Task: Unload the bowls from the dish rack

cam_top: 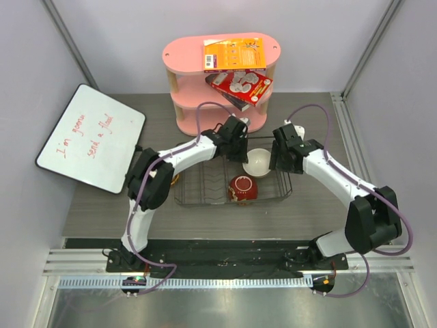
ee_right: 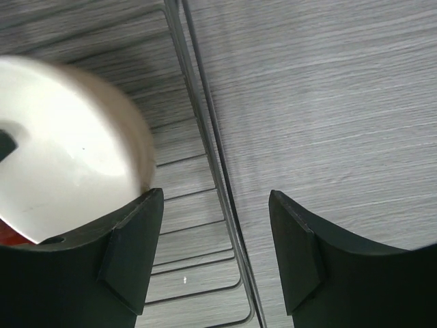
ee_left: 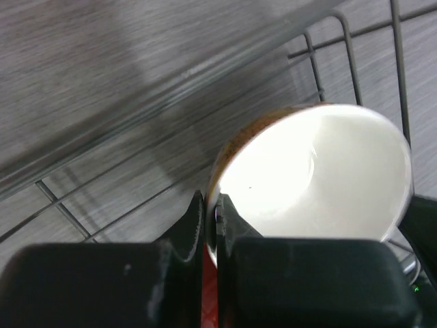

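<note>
The black wire dish rack (cam_top: 198,193) stands mid-table. My left gripper (cam_top: 244,156) is shut on the rim of a bowl (cam_top: 258,162) that is white inside and orange-brown outside, held over the rack's far right part. In the left wrist view the fingers (ee_left: 210,205) pinch that bowl's wall (ee_left: 321,178) above the rack wires (ee_left: 398,61). A dark red patterned bowl (cam_top: 242,187) sits in the rack just below. My right gripper (cam_top: 277,164) is open and empty beside the held bowl (ee_right: 61,150), straddling the rack's side wire (ee_right: 205,137). The orange-yellow edge of another bowl shows at the rack's left end, partly hidden by my left arm.
A pink three-tier shelf (cam_top: 184,58) with an orange box (cam_top: 234,55) and a red box (cam_top: 240,87) stands behind the rack. A whiteboard (cam_top: 92,137) with red writing lies at the left. Grey walls close in both sides.
</note>
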You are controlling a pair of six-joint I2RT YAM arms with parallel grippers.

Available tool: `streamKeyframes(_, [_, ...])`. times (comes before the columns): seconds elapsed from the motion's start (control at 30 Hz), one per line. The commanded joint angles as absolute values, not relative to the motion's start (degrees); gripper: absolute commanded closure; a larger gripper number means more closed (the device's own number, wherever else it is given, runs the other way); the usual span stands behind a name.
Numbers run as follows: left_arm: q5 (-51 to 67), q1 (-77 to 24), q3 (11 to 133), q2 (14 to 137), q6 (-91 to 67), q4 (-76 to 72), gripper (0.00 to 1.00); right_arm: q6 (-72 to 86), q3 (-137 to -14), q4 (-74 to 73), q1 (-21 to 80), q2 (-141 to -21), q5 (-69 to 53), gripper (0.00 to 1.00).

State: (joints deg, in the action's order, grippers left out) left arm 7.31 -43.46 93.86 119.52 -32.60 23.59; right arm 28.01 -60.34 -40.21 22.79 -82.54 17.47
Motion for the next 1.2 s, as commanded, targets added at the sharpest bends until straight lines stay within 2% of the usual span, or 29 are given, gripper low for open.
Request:
streamKeyframes(0.0, [8.26, -43.86, 95.98, 119.27, -32.26, 22.59, 1.0, 28.56, -60.38, -39.11, 23.12, -77.26, 15.91, 0.31])
streamKeyframes(0.3, [5.36, -44.12, 96.06, 111.71, -30.15, 16.35, 1.0, 31.81, -61.0, -41.48, 23.12, -68.12, 17.66, 0.31])
streamKeyframes(0.57, [4.49, -41.92, 93.96, 100.66, -29.27, 16.08, 1.0, 32.6, -62.32, -43.51, 23.03, -67.15, 17.85, 0.31])
streamKeyframes(0.87, [-21.07, -41.14, 94.05, 84.14, -16.88, 37.96, 1.0, 35.5, -60.91, -43.94, 23.9, -62.59, 11.96, 0.34])
streamKeyframes(1.03, [-25.84, -34.99, 83.6, 74.9, -16.35, 41.75, 1.0, 36.21, -62.48, -43.51, 31.44, -61.35, 14.49, 0.35])
streamKeyframes(1.17, [-29.79, -28.05, 71.13, 68.3, -16.35, 39.21, 1.0, 37.17, -67.92, -47.1, 40.76, -66.78, 21.7, 0.36])
